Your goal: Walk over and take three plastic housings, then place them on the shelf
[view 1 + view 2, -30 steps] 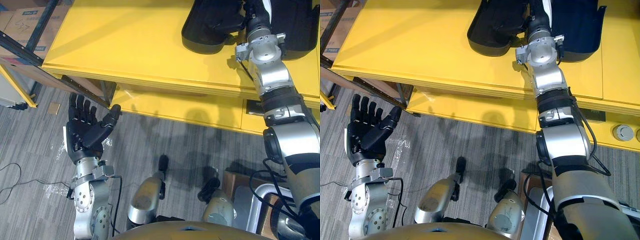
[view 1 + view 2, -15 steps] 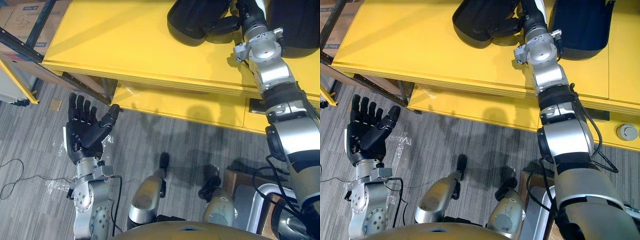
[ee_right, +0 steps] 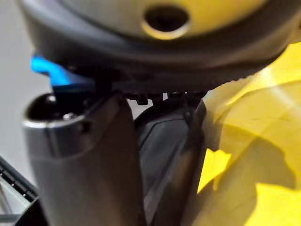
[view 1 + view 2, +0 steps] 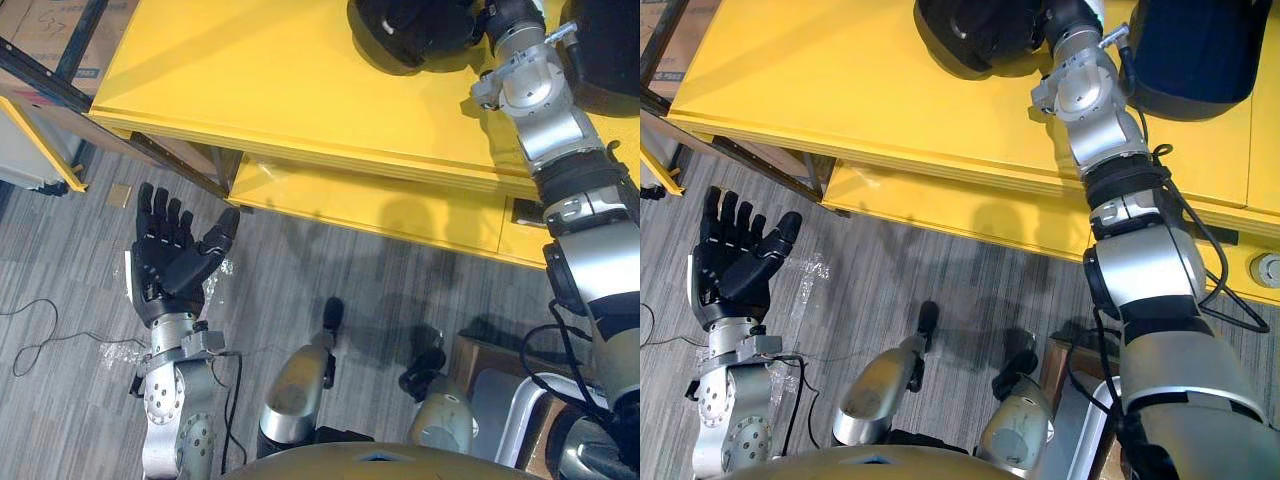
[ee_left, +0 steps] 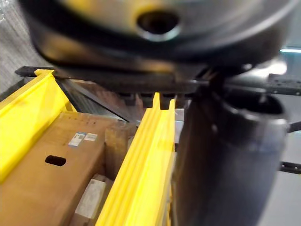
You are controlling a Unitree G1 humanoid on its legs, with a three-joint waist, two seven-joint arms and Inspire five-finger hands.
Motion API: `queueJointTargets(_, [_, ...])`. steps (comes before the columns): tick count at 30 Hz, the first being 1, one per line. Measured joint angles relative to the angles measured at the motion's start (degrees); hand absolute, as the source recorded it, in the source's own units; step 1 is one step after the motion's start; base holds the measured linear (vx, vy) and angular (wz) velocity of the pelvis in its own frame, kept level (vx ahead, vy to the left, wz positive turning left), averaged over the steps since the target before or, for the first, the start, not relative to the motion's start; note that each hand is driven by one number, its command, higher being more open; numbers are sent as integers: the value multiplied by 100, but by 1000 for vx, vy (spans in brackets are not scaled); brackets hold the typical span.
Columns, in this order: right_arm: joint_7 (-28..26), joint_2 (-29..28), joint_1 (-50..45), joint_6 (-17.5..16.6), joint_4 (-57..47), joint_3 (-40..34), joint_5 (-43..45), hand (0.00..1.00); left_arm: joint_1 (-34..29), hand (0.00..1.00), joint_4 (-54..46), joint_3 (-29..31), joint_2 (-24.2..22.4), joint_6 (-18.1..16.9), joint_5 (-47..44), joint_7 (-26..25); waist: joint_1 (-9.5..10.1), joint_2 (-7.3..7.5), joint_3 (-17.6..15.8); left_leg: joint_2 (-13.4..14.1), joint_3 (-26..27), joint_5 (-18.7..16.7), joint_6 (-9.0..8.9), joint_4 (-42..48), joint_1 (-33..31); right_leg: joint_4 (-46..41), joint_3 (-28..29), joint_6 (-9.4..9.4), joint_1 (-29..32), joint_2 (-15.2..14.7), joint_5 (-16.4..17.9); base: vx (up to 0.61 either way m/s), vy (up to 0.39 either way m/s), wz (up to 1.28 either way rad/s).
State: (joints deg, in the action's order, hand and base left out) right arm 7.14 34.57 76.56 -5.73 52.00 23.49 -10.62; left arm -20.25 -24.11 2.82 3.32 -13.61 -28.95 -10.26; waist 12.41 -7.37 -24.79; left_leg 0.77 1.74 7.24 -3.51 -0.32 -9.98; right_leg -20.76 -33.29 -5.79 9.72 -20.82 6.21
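- The task looks to be at its start. The robot stands at the yellow tabletop (image 4: pixel 840 90), and judging by how things lie, no housing has been carried off.
- Two black plastic housings can be counted, both at the top of the frame. The left housing (image 4: pixel 975 35) is at top centre and the right housing (image 4: pixel 1195 50) is at the upper right. Each is cut off by the frame's edge.
- The right arm reaches up the right side of the frame and passes between the two. The right hand (image 3: pixel 80 165) is at the left housing's near edge.
- In the right wrist view a dark housing wall stands just beside the thumb, with yellow tabletop past it. I cannot tell whether the hand is clamped on that wall or only resting against it.
- I also cannot tell whether the left housing is lifted or lying on the tabletop.
- The left hand (image 4: pixel 165 262) is at the lower left, over the grey floor (image 4: pixel 380 280). It is palm inward with its fingers straight and spread, and it holds nothing.
- A dark metal frame (image 4: pixel 60 75) with a cardboard box (image 5: pixel 47 179) is at the upper left. It may be the shelf, but that is a guess.
- What is left, by my reading: secure the first housing, take two more, walk to the shelf and set all three down.
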Motion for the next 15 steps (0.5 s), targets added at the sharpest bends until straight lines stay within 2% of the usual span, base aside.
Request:
queueJointTargets(7, [-172,388,439,-290,109,888,-478,100,-2,100,-1,47,84,-1,-131,57,30,18,-15,56,-13,0,0,-16,-12,239,-53,8,-92,119,-119,-15,-46,0])
queueJointTargets(15, [-349,639,735,-506,136,1403,-622,100,1,100,-2,289,269,-1,-237,175,71,84,-59,94,-7,0,0,-16,-53,434,-66,23,-120,238,-244,-22,-36,-1])
